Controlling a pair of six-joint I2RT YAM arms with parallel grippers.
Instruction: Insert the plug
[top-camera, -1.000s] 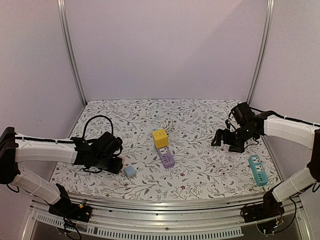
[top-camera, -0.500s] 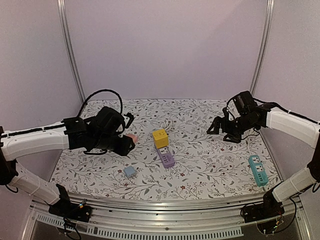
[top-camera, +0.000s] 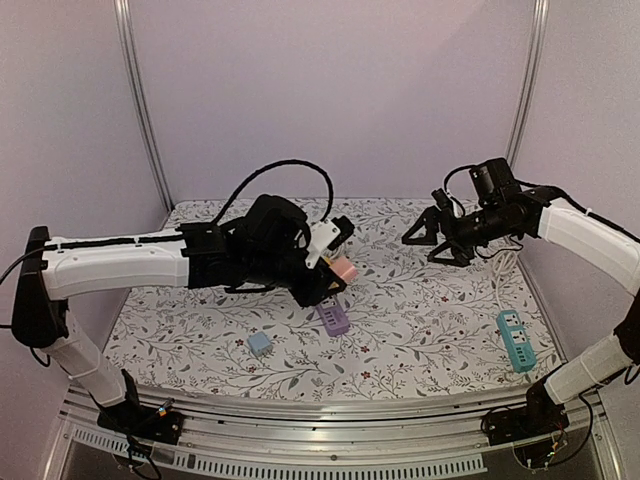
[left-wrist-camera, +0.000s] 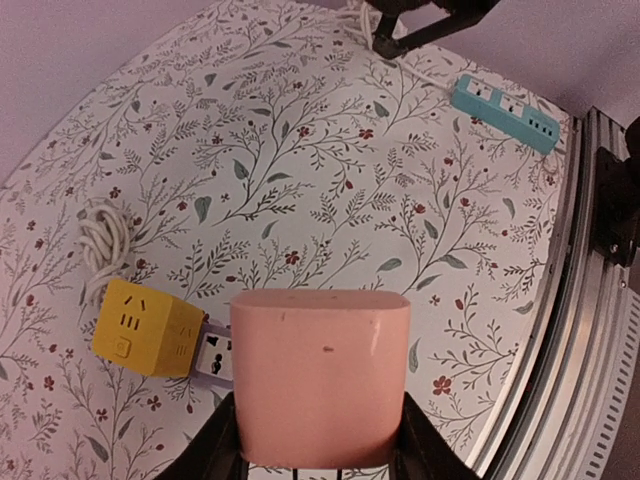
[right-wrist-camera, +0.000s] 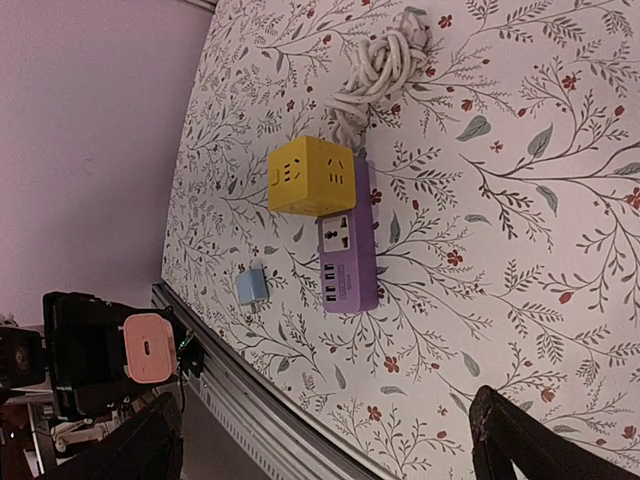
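Clamping the pink plug (left-wrist-camera: 320, 375) between both fingers (left-wrist-camera: 222, 452), the left gripper (left-wrist-camera: 320, 455) holds it in the air at lower centre of the left wrist frame, above the purple power strip (left-wrist-camera: 215, 358) and yellow cube (left-wrist-camera: 145, 340). That view shows a side with small dark marks; the right wrist view, lower left, shows a marked face, long axis upright. The right gripper (right-wrist-camera: 330, 445) gapes wide, holding nothing.

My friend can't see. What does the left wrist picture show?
The left tool holds a pink plug above a flowery table. Below lie a yellow cube, a coiled white cord and, farther off, a teal strip.
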